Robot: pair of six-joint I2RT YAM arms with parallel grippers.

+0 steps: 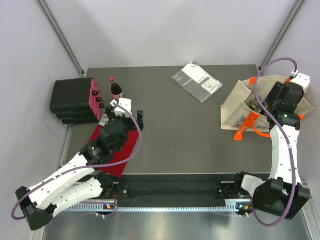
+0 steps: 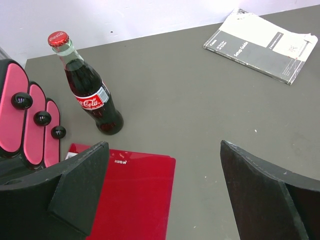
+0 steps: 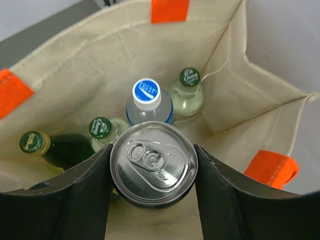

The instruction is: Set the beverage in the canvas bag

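The right gripper [image 3: 153, 170] is clamping the silver aluminium drink can [image 3: 153, 161] upright, axis vertical, directly over the open beige canvas bag [image 3: 100, 55] with orange handles at far right, while the left gripper [image 2: 162, 185] is gaping wide by the glass cola bottle [image 2: 90, 95] far left.

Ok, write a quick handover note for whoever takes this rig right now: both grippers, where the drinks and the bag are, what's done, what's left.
Grippers: the right gripper is shut on a silver can, held over the open canvas bag and not yet released. The left gripper is open and holds nothing, above a red folder.
Things: the cola bottle stands upright on the table in front of the left gripper, untouched.
Done: four bottles are already in the bag.
Left: lower and release the can. The cola bottle probably goes next.
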